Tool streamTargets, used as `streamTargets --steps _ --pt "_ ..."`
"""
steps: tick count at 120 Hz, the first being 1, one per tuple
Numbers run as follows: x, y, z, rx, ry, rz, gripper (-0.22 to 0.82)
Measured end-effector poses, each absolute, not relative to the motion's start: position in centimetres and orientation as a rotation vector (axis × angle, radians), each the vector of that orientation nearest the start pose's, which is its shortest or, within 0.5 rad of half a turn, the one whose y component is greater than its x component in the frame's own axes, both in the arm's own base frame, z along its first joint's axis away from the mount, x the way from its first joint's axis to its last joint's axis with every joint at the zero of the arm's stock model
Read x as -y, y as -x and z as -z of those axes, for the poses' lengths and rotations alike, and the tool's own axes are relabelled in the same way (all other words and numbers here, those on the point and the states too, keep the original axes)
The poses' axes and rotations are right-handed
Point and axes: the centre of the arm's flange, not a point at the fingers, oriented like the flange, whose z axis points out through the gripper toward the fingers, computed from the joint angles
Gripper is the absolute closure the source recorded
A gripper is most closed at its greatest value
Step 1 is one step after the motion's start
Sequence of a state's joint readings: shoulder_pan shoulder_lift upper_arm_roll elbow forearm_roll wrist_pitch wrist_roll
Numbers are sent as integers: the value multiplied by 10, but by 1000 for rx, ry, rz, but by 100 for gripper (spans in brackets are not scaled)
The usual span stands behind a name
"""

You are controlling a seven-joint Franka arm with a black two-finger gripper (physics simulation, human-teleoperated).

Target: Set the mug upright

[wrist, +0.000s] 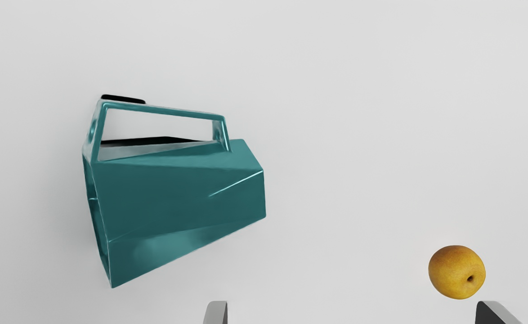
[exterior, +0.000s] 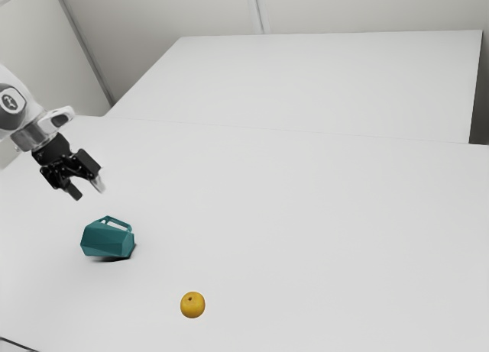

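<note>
Exterior view's left: my arm bears a round emblem; my gripper, spread wide, hangs near the faceted teal mug, lying sideways.

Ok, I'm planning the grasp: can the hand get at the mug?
Likely yes: the open hand hovers near the tipped mug, nothing shows between them, and the yellow fruit lies apart.

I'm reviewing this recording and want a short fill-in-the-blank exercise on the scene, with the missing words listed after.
1. The mug lies on its ____, not upright.
2. The gripper is ____, not shut.
3. In the exterior view, the fruit is farther from the gripper than the ____ is.
4. The mug's looped part, for holding it, is its ____.

Missing words: side; open; mug; handle.
</note>
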State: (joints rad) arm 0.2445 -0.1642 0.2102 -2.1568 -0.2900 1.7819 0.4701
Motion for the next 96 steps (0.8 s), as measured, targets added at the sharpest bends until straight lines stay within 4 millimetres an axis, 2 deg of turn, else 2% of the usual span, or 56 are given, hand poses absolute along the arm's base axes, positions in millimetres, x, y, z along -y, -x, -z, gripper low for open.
streamTargets --steps 10,25,50,70,96 --pt "-221 -434 -436 141 3543 -97 0" --pt "-255 -431 -406 147 3590 -101 0" --pt "-306 -426 -373 168 3637 -68 0" --pt "-327 -431 -351 145 3693 -61 0" --pt "-334 -433 -322 142 3793 -32 0"
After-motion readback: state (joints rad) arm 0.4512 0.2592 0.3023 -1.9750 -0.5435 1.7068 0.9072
